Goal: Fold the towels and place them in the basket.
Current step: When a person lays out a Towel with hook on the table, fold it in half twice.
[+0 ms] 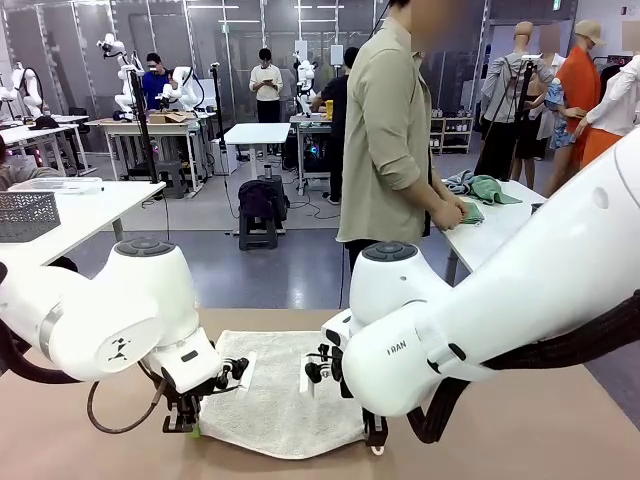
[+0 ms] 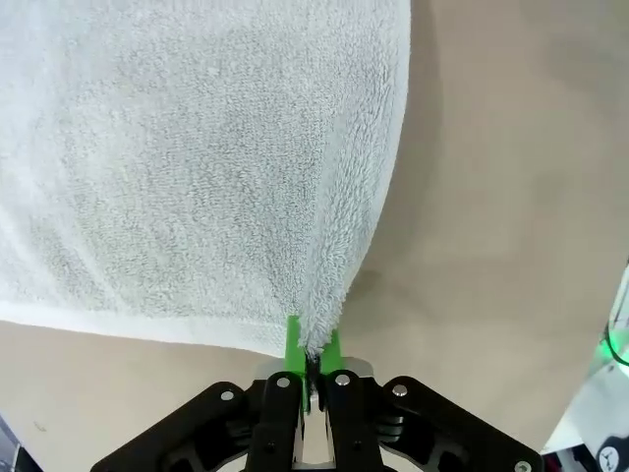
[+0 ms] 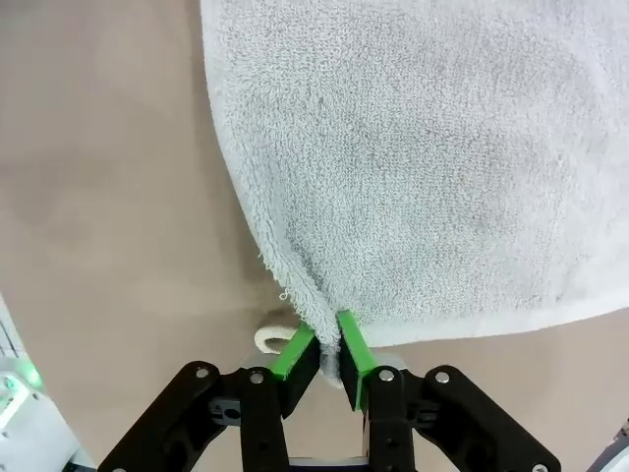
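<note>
A cream-white towel [image 1: 275,395] lies spread on the tan table between my two arms. My left gripper [image 1: 190,428] is shut on its near left corner; in the left wrist view the green pads [image 2: 291,339] pinch a ridge of the towel [image 2: 197,167]. My right gripper [image 1: 375,440] is shut on the near right corner, and the right wrist view shows the pads [image 3: 349,344] clamping the towel's [image 3: 432,147] edge, with a small hanging loop [image 3: 270,339] beside them. A grey wire-mesh basket [image 1: 25,215] stands on the white table at the far left.
A person [image 1: 385,140] stands beyond the table, hands on a green towel [image 1: 468,211] on a white side table [image 1: 490,235] with more cloths [image 1: 485,187]. The tan table top [image 1: 90,450] is bare around the towel.
</note>
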`<state>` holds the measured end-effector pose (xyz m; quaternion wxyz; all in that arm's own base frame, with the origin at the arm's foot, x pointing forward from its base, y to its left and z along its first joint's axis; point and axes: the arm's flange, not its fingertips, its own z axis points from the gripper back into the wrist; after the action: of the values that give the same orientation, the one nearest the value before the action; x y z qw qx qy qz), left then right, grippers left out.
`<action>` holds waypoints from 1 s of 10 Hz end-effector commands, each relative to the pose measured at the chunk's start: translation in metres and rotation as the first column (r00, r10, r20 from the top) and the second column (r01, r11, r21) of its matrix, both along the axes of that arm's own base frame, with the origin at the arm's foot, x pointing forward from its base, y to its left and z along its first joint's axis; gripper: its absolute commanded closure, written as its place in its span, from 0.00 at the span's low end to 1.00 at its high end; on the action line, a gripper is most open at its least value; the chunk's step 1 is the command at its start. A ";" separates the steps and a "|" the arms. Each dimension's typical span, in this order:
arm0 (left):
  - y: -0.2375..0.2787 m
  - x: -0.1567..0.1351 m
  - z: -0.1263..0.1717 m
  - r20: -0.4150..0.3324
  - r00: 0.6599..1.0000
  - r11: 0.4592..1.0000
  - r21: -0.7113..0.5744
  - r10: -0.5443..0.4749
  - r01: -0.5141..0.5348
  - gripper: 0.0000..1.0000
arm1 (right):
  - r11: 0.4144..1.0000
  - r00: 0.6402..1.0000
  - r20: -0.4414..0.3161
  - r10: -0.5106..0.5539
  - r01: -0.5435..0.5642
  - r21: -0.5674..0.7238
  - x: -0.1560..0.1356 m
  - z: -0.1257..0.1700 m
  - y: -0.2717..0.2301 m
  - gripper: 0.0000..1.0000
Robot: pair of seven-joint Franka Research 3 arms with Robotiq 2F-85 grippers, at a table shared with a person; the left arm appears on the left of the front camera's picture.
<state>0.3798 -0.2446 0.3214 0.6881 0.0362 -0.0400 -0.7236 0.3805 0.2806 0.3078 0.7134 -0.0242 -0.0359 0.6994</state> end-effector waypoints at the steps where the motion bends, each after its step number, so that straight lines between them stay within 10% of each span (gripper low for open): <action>1: 0.004 0.002 0.018 -0.019 1.000 1.000 0.003 -0.013 0.013 0.94 | 1.000 0.999 -0.032 0.022 -0.022 -0.006 0.002 0.019 -0.002 0.87; 10: 0.000 0.079 0.074 0.045 0.999 1.000 0.011 0.015 -0.015 0.94 | 1.000 0.997 0.082 -0.013 0.014 -0.010 0.084 0.077 -0.004 0.87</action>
<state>0.4424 -0.2424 0.3942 0.6962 0.0537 -0.0636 -0.7130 0.4485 0.2746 0.3869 0.7242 -0.0516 -0.0687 0.6842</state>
